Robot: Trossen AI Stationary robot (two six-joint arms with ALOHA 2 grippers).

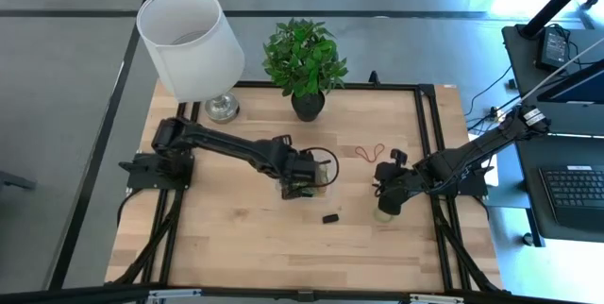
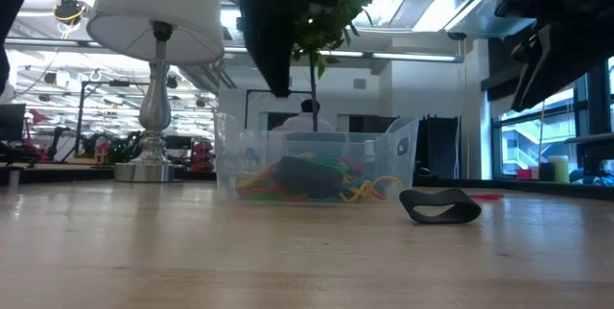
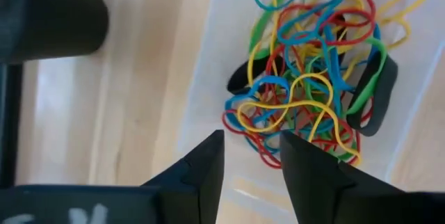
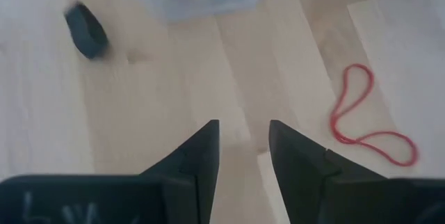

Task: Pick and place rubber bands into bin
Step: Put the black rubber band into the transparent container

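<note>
Overhead, left gripper (image 3: 252, 156) parted above bin (image 3: 208, 57) of bands (image 3: 309, 78); right gripper (image 4: 243, 144) parted, over bare surface (image 4: 167, 92)

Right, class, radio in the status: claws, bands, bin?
Left claw open above bin, empty. Right claw open, empty, over bare table. Black band and red band still outside bin. Nothing in the way.

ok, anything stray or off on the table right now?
Two bands lie outside the bin: a black rubber band on the wood in front of it, and a red rubber band between the bin and the right gripper. The left gripper, open, hovers over the bin.
</note>
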